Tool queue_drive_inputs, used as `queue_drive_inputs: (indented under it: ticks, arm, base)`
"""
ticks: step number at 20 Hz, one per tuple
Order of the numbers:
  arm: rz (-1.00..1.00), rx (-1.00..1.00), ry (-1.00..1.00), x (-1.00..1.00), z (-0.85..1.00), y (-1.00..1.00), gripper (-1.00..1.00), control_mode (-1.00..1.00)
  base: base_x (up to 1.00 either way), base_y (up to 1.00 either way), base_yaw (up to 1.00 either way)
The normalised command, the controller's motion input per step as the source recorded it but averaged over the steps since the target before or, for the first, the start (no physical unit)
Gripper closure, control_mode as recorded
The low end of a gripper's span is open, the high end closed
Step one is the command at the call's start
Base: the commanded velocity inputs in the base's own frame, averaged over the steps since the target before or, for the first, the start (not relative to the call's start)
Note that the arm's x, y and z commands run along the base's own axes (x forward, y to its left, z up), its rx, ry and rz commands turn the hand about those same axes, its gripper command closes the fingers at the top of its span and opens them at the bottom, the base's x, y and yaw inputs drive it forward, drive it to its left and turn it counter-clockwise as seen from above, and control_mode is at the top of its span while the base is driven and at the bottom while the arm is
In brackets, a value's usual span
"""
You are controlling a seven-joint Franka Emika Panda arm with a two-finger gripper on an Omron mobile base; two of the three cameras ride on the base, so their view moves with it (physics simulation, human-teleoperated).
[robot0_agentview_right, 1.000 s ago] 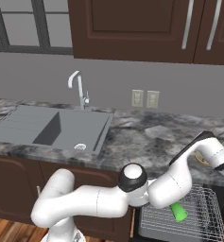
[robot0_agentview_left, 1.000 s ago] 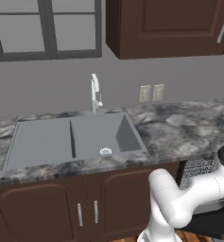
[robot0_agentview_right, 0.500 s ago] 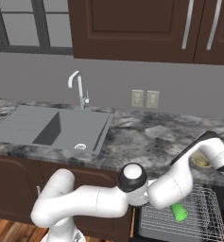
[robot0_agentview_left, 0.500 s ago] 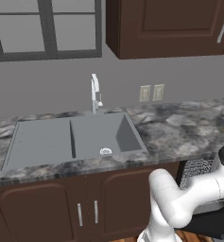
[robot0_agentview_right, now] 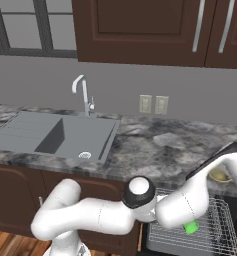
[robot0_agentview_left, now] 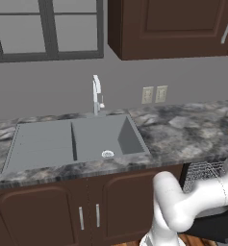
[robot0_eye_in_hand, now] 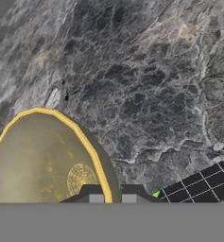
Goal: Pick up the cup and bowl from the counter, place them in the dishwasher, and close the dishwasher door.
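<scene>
The tan-yellow bowl [robot0_eye_in_hand: 42, 160] is lifted off the marbled counter [robot0_eye_in_hand: 146, 85]. My gripper [robot0_eye_in_hand: 112, 195] is shut on the bowl's near-right rim, with one finger tip inside the rim and one outside. From the right base view, the bowl [robot0_agentview_right: 219, 175] hangs over the counter's right end under my hand. The green cup [robot0_agentview_right: 191, 227] lies in the dishwasher's wire rack [robot0_agentview_right: 216, 239], which is pulled out below the counter edge. A sliver of the cup [robot0_eye_in_hand: 155, 194] and the rack [robot0_eye_in_hand: 203, 182] show beside my fingers. The dishwasher door [robot0_agentview_left: 215, 227] is down, a dark panel under the rack [robot0_agentview_left: 202, 170].
A grey double-basin sink [robot0_agentview_left: 72, 141] with a chrome faucet [robot0_agentview_left: 96, 93] fills the counter's left half. Brown cabinets with silver handles [robot0_agentview_left: 88, 216] stand below it, and upper cabinets [robot0_agentview_right: 140, 30] hang overhead. Two wall outlets [robot0_agentview_right: 153, 104] sit behind the bare stretch of counter.
The jaws have closed on the bowl's rim. My hand has shifted slightly right and carried the bowl along with it. The cup and rack have not moved.
</scene>
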Motion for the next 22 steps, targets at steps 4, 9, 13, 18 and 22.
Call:
queue_drive_inputs:
  ticks: [4,9,13,18,22]
  arm:
    - [0.0,-0.03,-0.04,-0.52,-0.17,0.67,1.0,-1.0]
    - [0.02,-0.09,-0.03,-0.51,-0.33,0.84,1.0,-1.0]
    - [0.02,-0.1,-0.05,-0.52,-0.29,0.81,1.0,-1.0]
    - [0.01,-0.1,-0.06,-0.51,-0.29,0.75,1.0,-1.0]
    - [0.0,-0.12,-0.03,-0.47,-0.46,0.64,1.0,-1.0]
  base:
    - [0.0,0.0,0.0]
    - [0.0,0.0,0.0]
    - [0.0,0.0,0.0]
    - [0.0,0.0,0.0]
    - [0.0,0.0,0.0]
